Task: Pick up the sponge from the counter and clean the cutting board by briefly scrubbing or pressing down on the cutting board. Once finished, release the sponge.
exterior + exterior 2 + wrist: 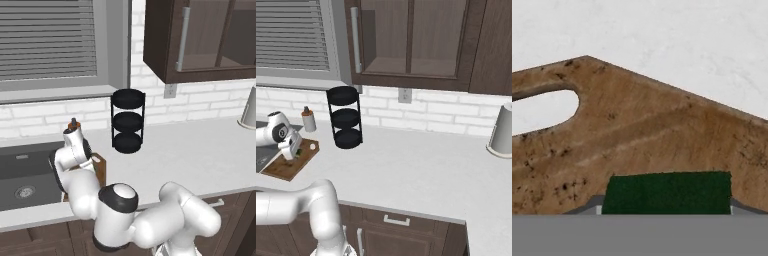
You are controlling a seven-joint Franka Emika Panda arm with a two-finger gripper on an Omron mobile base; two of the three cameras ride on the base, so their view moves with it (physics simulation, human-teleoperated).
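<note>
Both base views look forward and down from behind the arm (left and right), sharing the counter (200,150) and cutting board (286,167), which the hand view faces closely.

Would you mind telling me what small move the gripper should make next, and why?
Probably press down and scrub a little: the gripper holds the sponge right over the cutting board, near the handle-slot corner.

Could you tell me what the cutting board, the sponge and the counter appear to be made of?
Cutting board: apparently wood, matte brown with dark mottled grain. Sponge: its dark green face looks like rough scouring fibre; the rest is hidden. Counter: pale, faintly veined, smooth and matte, possibly stone or laminate.
</note>
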